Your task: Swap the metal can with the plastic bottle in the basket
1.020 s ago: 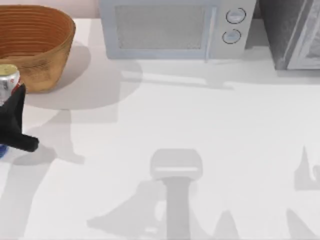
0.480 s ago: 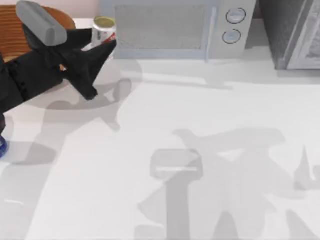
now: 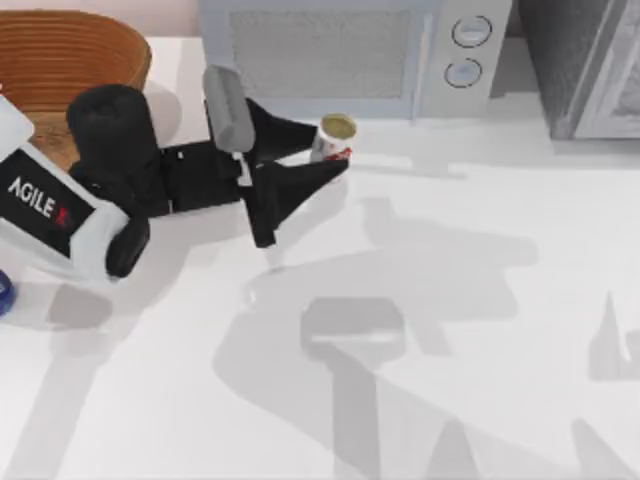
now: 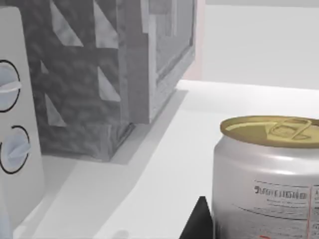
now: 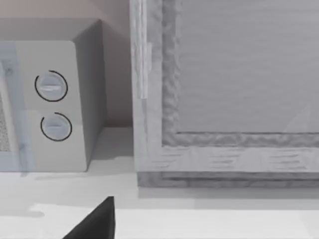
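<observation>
Silvery metal with red markings and a dull gold pull-tab lid, the metal can (image 3: pixel 334 139) is a short cylinder pinched between the two black tapered fingers of the left pincer (image 3: pixel 325 150), out over the white table (image 3: pixel 480 300) just in front of the pale grey microwave (image 3: pixel 350 55). The woven basket (image 3: pixel 60 50), orange-brown and ribbed inside, sits at the table's far left corner, well apart from the can. A blue sliver of the plastic bottle (image 3: pixel 4 292) peeks in at the left edge. A mottled grey cabinet (image 3: pixel 585 65) stands right of the microwave. One dark fingertip of the right pincer (image 5: pixel 94 221) shows; whether it is spread I cannot tell.
</observation>
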Motion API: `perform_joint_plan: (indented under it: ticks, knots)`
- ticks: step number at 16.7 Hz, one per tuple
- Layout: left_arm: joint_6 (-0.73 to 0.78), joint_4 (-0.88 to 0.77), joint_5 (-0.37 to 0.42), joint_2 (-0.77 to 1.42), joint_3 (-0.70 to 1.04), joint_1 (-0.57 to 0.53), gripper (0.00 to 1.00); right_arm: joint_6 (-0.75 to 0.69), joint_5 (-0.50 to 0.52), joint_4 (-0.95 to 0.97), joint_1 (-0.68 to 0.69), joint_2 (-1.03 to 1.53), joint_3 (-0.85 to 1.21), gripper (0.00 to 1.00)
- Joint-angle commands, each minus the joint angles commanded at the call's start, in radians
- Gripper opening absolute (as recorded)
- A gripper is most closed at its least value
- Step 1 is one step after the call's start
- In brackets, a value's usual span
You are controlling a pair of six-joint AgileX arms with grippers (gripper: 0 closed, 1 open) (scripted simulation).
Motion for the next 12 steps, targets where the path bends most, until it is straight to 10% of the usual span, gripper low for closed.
perform_joint_plan:
  ticks: [12]
  knots:
    - [-0.003,0.205,0.188,0.368,0.165,-0.057,0.00,0.000,0.000,0.000,0.000,0.000,0.000,1.00]
